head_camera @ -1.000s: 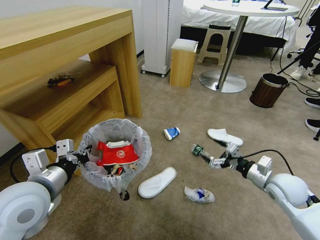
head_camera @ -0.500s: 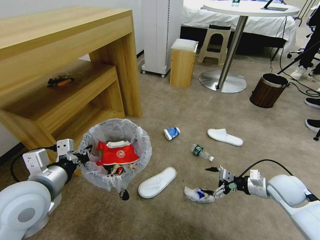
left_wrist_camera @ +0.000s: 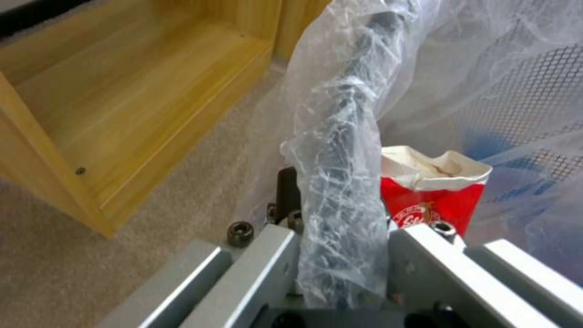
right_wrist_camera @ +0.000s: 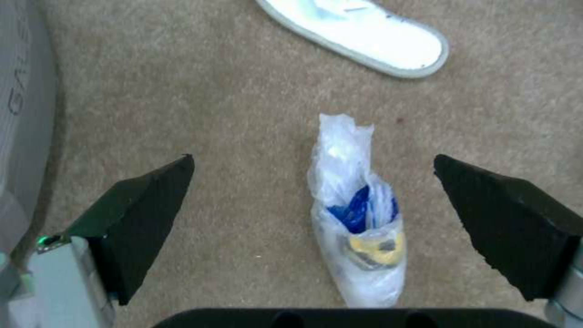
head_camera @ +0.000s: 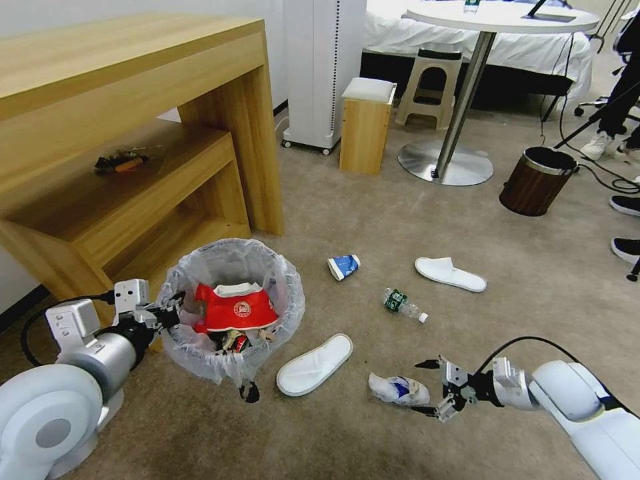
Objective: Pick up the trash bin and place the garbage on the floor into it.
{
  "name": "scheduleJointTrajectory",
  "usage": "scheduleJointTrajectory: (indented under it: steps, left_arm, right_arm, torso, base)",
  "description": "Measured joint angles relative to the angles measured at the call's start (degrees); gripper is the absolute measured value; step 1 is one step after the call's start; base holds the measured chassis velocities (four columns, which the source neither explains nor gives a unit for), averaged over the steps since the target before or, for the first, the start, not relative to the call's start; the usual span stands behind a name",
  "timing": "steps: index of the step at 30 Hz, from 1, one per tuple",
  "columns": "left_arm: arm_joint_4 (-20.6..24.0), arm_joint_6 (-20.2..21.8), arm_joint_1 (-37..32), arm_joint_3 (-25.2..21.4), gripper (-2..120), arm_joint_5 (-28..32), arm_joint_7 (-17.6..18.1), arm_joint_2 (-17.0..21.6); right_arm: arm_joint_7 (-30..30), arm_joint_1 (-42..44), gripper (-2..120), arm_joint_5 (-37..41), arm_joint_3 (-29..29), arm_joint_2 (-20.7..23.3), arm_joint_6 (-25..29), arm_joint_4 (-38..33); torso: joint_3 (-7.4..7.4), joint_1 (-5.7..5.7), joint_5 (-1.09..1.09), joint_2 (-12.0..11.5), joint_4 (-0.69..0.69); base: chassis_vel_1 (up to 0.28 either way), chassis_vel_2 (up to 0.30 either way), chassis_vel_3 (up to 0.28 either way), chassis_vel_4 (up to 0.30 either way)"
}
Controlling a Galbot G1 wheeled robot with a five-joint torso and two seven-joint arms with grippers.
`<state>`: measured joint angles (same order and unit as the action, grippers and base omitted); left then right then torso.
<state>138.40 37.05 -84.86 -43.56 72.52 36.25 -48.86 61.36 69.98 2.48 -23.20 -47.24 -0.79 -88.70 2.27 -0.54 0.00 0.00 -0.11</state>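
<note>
crumpled wrapper [right_wrist_camera: 358, 218] lies lengthwise between open right gripper [right_wrist_camera: 340, 228] fingers.

Beige carpet floor [head_camera: 373, 213] — two white slippers [head_camera: 315, 364], blue cup [head_camera: 344, 266], clear bottle [head_camera: 403, 305], crumpled plastic wrapper [head_camera: 399, 389]

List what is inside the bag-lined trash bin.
On top in the trash bin lies a crushed red paper cup with a white rim, with small wrappers below it. Anything deeper is covered by the cup and the bag. The left gripper clamps the rim.
</note>
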Motion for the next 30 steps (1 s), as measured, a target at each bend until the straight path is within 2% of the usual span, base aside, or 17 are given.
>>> scheduleJointTrajectory:
  steps: [17, 30]
  left_arm:
    - [-0.6, 0.0, 0.5, 0.5, 0, -0.5, -0.6, -0.2]
    - [-0.8, 0.0, 0.6, 0.7, 0, -0.8, -0.8, -0.3]
  right_arm:
    - [-1.0, -5.2, 100, -1.5, 4.9, -4.9, 3.5, 9.9]
    - [-2.5, -6.7, 100, -3.7, 5.7, -7.2, 5.3, 15.7]
  torso:
    - [0.00, 0.00, -0.01, 0.0, 0.01]
    - [0.00, 0.00, 0.00, 0.0, 0.00]
  base:
    - [0.000, 0.000, 0.000, 0.000]
    - [0.000, 0.000, 0.000, 0.000]
